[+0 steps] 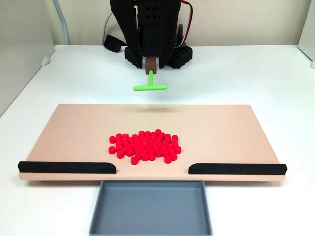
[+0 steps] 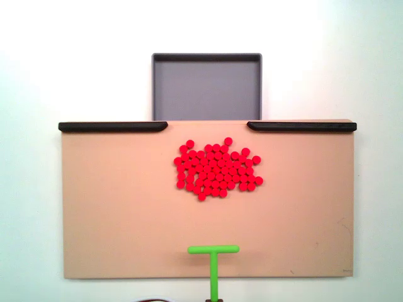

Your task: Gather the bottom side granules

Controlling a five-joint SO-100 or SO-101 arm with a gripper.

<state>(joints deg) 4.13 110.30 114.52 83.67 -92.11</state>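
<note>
Granules [image 2: 216, 168] packed in one tight red patch near mid-board [image 2: 113, 207], a little toward the railed edge, touching one another, well apart from either black rail [image 2: 113, 126]. In the top-down fixed view, patch at centre, tray [image 2: 206, 58] at 12 o'clock beyond the gap between rails, tool [image 2: 213, 250] at 6 o'clock. Patch wider than deep, long axis running 9 to 3, parallel to the tool's crossbar. A few beads straggling at the patch's 12 o'clock edge, the side facing the tray; probably the ones meant to be pushed in.

Tool a green T, crossbar squared to the patch, stem pointing back to the arm. In the front fixed view, crossbar [image 1: 150, 88] apparently raised above the table just behind the board's far edge, a faint shadow on the board below it. Well apart from the beads, nothing touched yet.

Gripper [image 1: 150, 66] clenched on the stem, pointing straight down, arm upright over its base [image 1: 179, 55]. Next move, likely: lower the bar to the board, then sweep toward 12.
</note>
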